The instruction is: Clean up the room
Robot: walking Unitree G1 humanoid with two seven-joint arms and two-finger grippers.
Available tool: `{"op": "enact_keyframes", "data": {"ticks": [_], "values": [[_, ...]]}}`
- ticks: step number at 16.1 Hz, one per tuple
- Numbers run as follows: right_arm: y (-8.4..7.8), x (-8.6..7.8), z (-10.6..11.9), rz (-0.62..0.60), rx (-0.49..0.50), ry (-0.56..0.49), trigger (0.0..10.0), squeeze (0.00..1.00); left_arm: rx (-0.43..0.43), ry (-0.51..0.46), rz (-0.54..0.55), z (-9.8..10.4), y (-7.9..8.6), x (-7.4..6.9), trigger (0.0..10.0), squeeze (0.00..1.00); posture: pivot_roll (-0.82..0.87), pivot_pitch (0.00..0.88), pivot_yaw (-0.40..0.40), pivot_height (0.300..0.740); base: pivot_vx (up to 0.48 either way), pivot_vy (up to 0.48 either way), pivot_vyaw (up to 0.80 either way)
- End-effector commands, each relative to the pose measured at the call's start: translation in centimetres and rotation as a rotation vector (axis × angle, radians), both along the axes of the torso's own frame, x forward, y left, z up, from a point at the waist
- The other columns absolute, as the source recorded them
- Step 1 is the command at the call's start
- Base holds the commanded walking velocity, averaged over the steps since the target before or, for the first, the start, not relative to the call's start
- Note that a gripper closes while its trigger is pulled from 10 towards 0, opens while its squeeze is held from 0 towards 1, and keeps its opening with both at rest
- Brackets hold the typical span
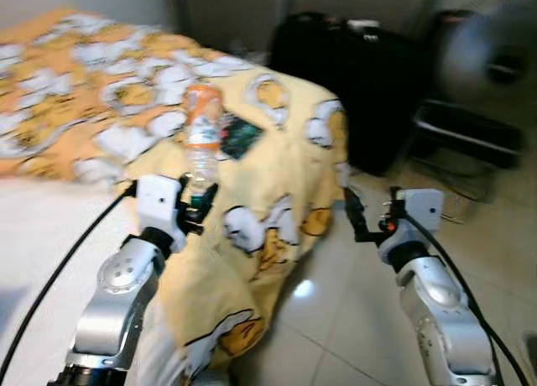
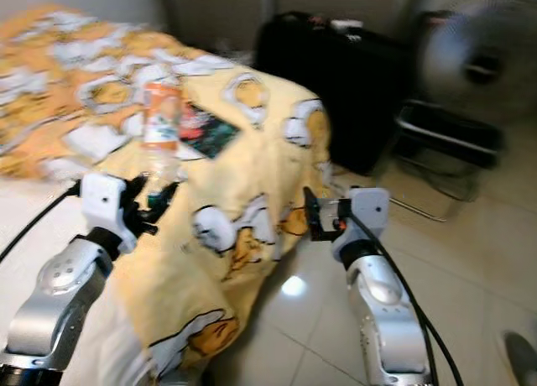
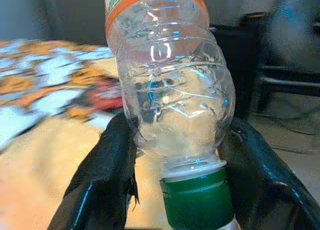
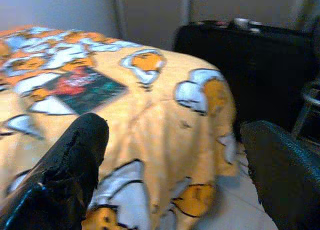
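Observation:
A clear plastic bottle (image 1: 201, 138) with an orange label and a green cap is held cap-down over the bed, my left gripper (image 1: 195, 203) shut on its neck end. In the left wrist view both black fingers (image 3: 107, 175) press the bottle (image 3: 172, 105) just above the cap. My right gripper (image 1: 352, 214) hangs open with nothing in it beside the bed's corner, above the tiled floor; in the right wrist view it (image 4: 175, 127) faces the blanket. A dark flat packet (image 1: 242, 136) lies on the blanket near the corner.
The bed carries a yellow and orange patterned blanket (image 1: 277, 185) that drapes to the floor. A black suitcase (image 1: 352, 67) stands behind the corner. A fan (image 1: 487, 50) and a dark low rack (image 1: 470, 134) stand at the right. Shiny floor tiles (image 1: 336, 319) stretch between them.

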State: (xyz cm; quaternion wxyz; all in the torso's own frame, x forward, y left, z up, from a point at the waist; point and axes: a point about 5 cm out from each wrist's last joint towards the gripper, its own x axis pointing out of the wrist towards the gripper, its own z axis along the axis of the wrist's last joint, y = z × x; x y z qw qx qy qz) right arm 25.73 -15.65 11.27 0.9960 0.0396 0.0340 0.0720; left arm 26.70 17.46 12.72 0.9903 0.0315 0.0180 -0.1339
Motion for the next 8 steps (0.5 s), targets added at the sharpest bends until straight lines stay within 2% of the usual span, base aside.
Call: {"op": "enact_keyframes", "data": {"ticks": [1,4,6,8], "values": [[0.0,-0.1,0.0,0.011,-0.013,-0.003,10.0,0.00,0.010,-0.023,0.013,0.5,0.2,-0.4,10.0,0.00,-0.03,0.000,0.035,0.740,0.000,0.000,0.80],[0.0,-0.5,-0.4,0.011,-0.047,0.003,10.0,0.00,0.038,-0.003,0.040,0.0,0.7,-1.0,10.0,0.00,-0.03,0.000,0.042,0.740,0.000,0.000,0.80],[0.1,-0.7,-0.6,-0.005,-0.050,0.012,10.0,0.00,0.096,0.040,0.105,-1.0,1.8,-1.4,10.0,0.00,-0.04,0.000,0.044,0.740,0.000,0.000,0.80],[0.1,-0.8,-0.6,-0.004,-0.050,0.013,10.0,0.00,0.083,0.052,0.097,-1.1,1.8,-1.5,10.0,0.00,-0.04,0.000,0.044,0.740,0.000,0.000,0.80]]}}
